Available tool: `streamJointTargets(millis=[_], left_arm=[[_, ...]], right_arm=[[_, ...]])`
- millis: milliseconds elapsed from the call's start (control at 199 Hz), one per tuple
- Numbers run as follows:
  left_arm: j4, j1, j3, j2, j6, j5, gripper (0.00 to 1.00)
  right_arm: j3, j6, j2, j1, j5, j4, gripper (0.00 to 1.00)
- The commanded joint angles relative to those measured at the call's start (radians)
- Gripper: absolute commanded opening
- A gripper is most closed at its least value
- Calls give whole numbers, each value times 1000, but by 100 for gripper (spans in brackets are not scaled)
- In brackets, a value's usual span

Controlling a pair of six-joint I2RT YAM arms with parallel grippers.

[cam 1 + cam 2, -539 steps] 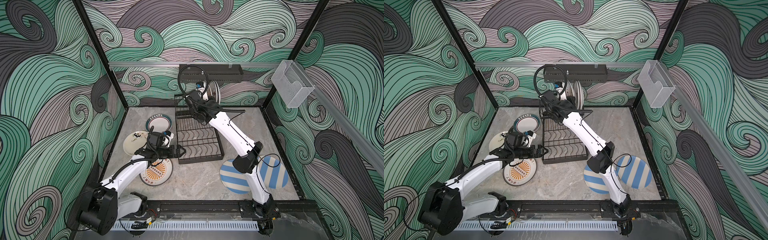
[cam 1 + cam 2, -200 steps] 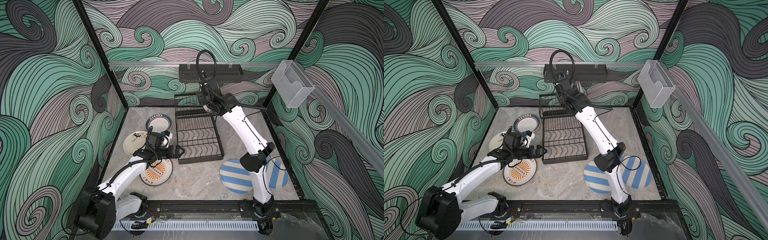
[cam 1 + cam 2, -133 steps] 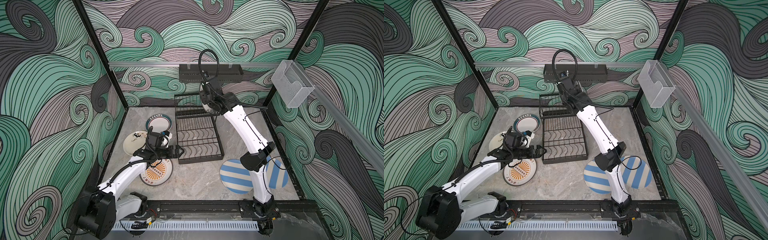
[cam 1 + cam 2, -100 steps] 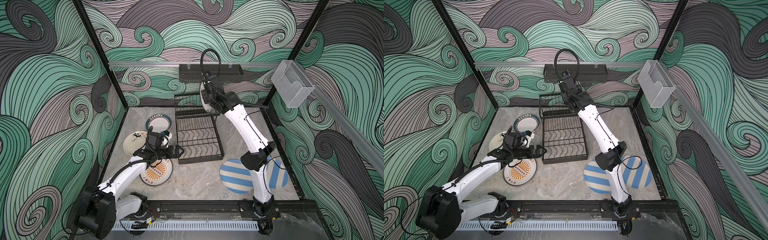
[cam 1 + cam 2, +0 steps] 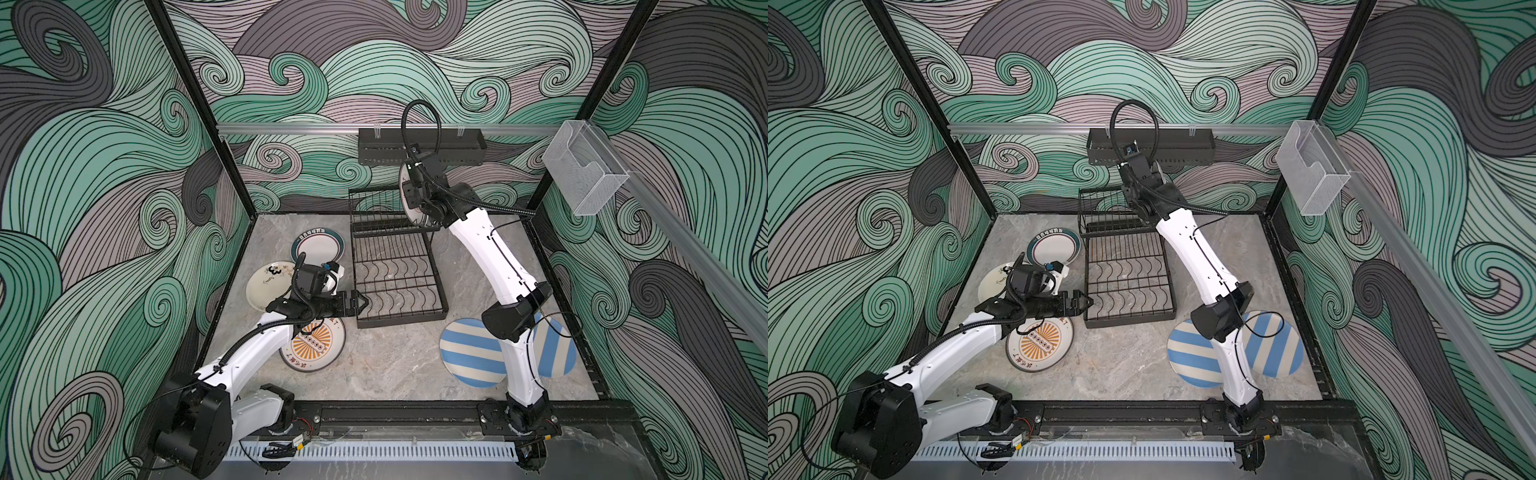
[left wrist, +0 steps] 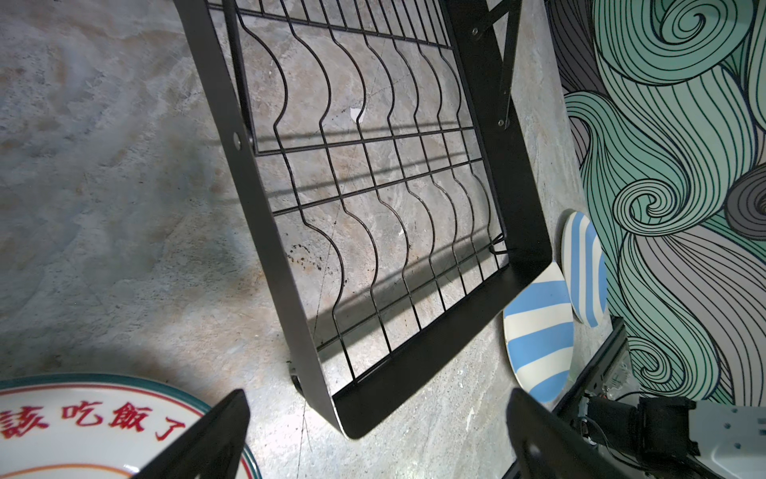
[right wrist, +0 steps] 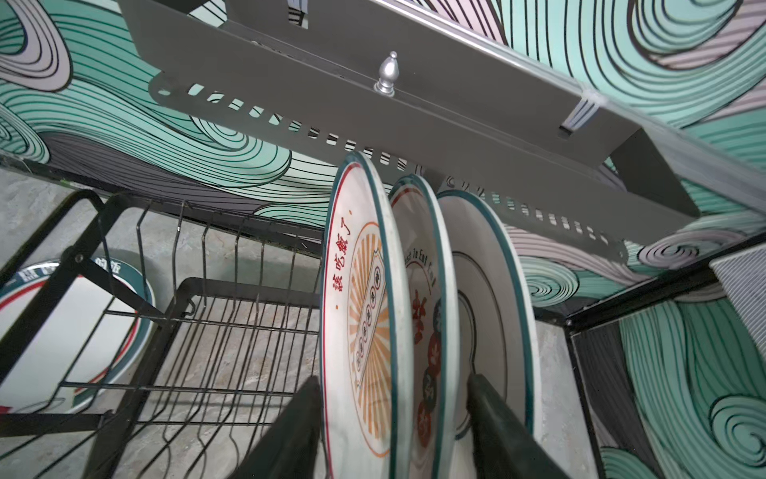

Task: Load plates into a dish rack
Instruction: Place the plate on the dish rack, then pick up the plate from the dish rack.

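The black wire dish rack [image 5: 395, 274] stands mid-table. Three plates stand upright in its raised tier: an orange-sunburst plate [image 7: 364, 311], a plate with red markings [image 7: 427, 298] and a whitish one [image 7: 493, 290]. My right gripper [image 7: 393, 381] is open and straddles the first two; one finger is beside the sunburst plate's front. My left gripper [image 5: 359, 302] hangs open and empty over the rack's near left corner [image 6: 356, 419]. Flat on the table lie a teal-rimmed plate [image 5: 318, 249], a whitish plate [image 5: 268, 286], another sunburst plate [image 5: 313, 345] and two blue-striped plates [image 5: 469, 357] [image 5: 555, 353].
A black perforated shelf [image 5: 419, 149] hangs on the back wall just above the standing plates. A silvery wire-mesh box [image 5: 586, 174] is fixed to the right rail. The right arm's elbow [image 5: 515, 316] hangs over the striped plates. Patterned walls close in three sides.
My right gripper has stayed at the standing plates, and its fingers have opened wider. The left arm has stayed put.
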Motion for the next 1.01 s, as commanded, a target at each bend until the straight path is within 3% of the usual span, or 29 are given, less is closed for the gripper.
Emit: streamJointTargets(millis=[0,442,844,1000], left_arm=[[-23,6,28,3,15,-4,99],[-20,6,29,12,18,7,99],[-22,6,26,10,20,6,99],[-20,6,27,12,18,6,99]], right_arm=[[26,-22,0,11,39,-2,67],[58,-48,-11,24,-16,38,70],[72,-36,29,1,-12,32,54],[70,-28,40,1,-22,14,53]])
